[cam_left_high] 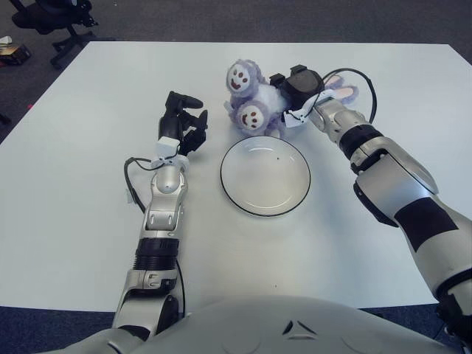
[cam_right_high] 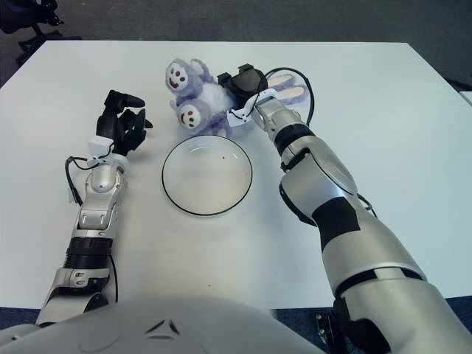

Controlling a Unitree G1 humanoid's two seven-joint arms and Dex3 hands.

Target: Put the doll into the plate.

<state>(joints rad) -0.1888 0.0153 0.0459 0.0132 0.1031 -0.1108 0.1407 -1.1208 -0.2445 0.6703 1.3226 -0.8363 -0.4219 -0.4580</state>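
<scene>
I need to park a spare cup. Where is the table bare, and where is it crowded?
Bare: the table left of the left hand, and the near strip below the plate. Crowded: the far middle, where the right hand grips the doll just beyond the plate.

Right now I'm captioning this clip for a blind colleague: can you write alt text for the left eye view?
The robot's right hand grips a fluffy purple plush doll with paw prints on its soles just beyond a round white plate with a dark rim on a white table. The left hand shows left of the plate, holding nothing.
</scene>
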